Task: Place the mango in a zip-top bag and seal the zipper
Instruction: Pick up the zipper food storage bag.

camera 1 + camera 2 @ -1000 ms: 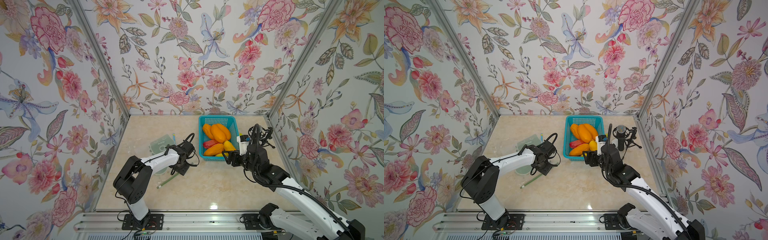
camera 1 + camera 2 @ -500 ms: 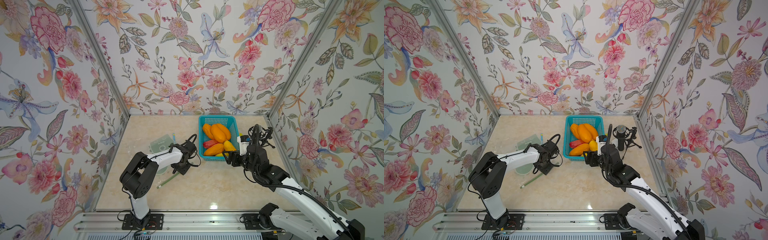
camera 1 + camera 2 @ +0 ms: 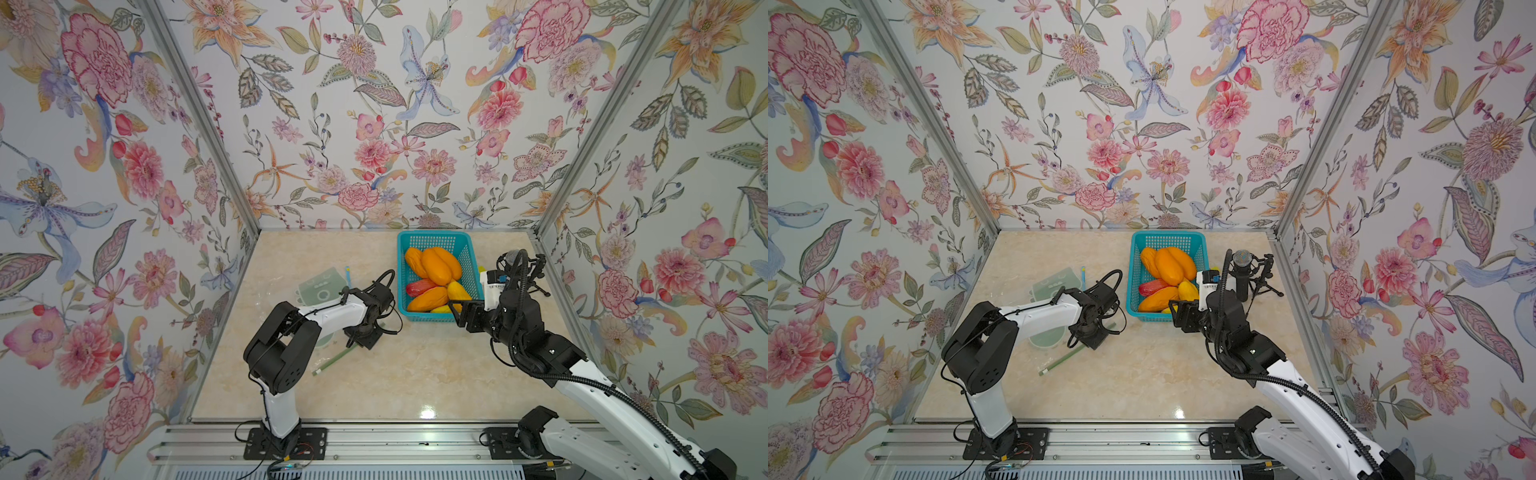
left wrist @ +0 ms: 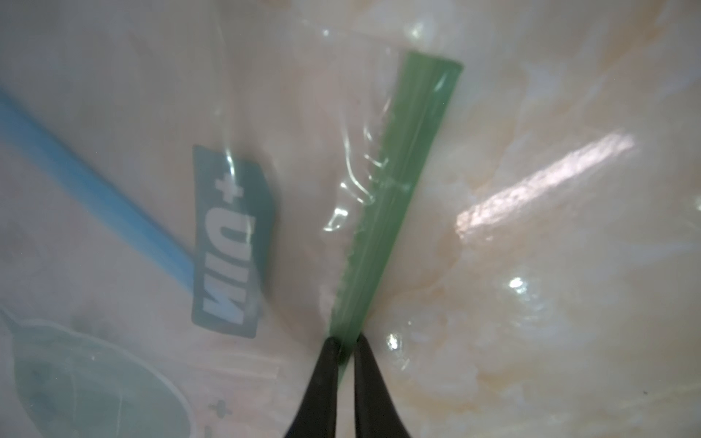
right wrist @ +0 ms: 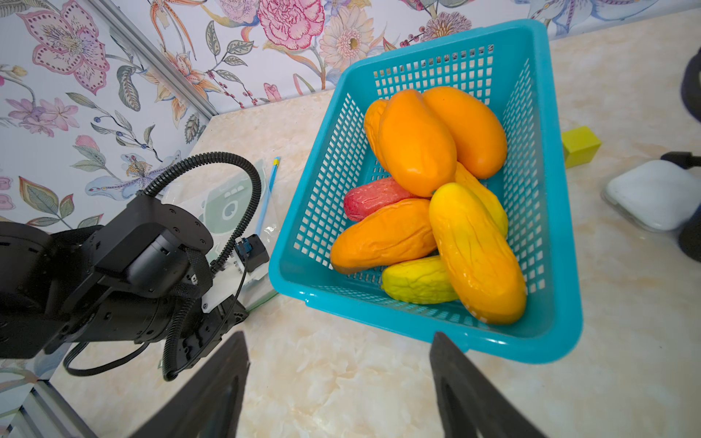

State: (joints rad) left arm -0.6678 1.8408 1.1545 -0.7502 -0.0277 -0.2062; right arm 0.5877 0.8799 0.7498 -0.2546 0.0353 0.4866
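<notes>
Marble tabletop (image 3: 415, 374). Left gripper (image 4: 346, 343): jaws pinched on green zipper strip (image 4: 394, 212) of zip-top bag (image 4: 341, 170), likely to lift its mouth. Right gripper (image 5: 337, 335): jaws apart beside basket (image 5: 550, 189) of mangoes (image 5: 417, 140), ready to pick.

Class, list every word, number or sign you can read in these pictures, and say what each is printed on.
"MID+" (third letter uncertain): white letters on a teal label on a zip-top bag, left wrist view.
Dark print on the white part of the right arm's wrist, in a top view: too small to read.
Nothing else is legible.
</notes>
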